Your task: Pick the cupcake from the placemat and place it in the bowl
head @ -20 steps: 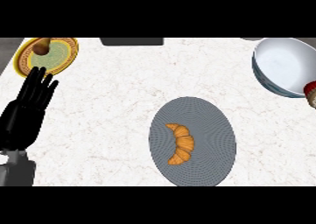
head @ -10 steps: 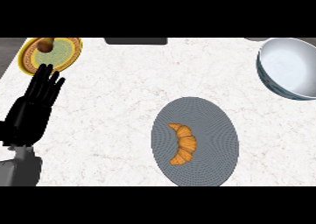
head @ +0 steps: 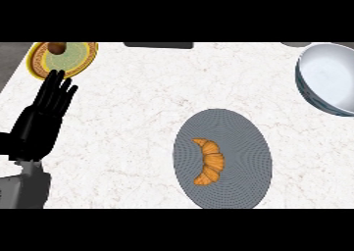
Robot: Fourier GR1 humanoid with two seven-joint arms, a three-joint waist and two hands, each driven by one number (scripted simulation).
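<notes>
Croissant (head: 210,168) on grey placemat (head: 241,142), well right of open left hand (head: 40,122)

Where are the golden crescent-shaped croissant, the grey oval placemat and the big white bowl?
golden croissant (head: 211,161), head view, on the middle of its curved body.
grey oval placemat (head: 241,137), head view, on a bare patch right of the pastry.
white bowl (head: 337,78), head view, on its inner wall.

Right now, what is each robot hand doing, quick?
Left robot hand: open, fingers straight, holding nothing, at the view's left edge.
Right robot hand: not in view, so it cannot be told.
</notes>
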